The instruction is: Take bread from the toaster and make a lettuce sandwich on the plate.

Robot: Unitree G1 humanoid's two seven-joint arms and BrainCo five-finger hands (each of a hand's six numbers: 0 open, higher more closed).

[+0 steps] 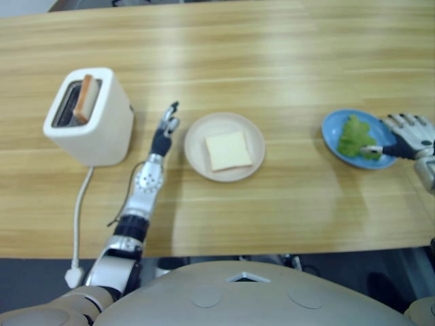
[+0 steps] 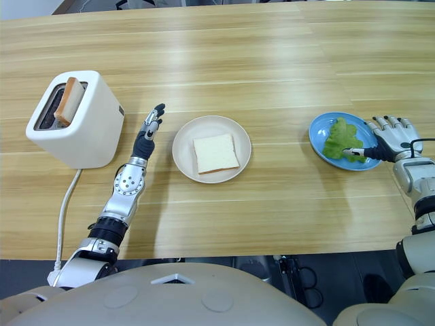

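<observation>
Two slices of bread are in play on the bench (image 2: 272,61); one slice (image 2: 68,100) stands upright in a slot of the white toaster (image 2: 81,129), its browned crust poking above the top; the other slice (image 2: 215,153) lies flat in the middle of the cream plate (image 2: 182,146).

The toaster sits toward the left end of the bench, roughly midway between the far and near edges; its white cord (image 2: 64,210) trails from its base to the near edge and drops over it, with the plug (image 1: 73,276) hanging just below.

The cream plate rests near the middle of the bench's length, somewhat nearer the near edge than the far one; the blue plate (image 2: 316,136) lies toward the right end, well apart from the cream one, and carries the green lettuce (image 2: 340,139), which covers much of its surface.

The left hand (image 2: 148,132) is between the toaster and the cream plate, its fingers stretched out fairly straight toward the far edge and holding nothing; it touches neither the toaster nor the plate.

The right hand (image 2: 389,139) is at the right rim of the blue plate, reaching in over it and meeting the near right edge of the lettuce; it does not have hold of the leaf.
</observation>
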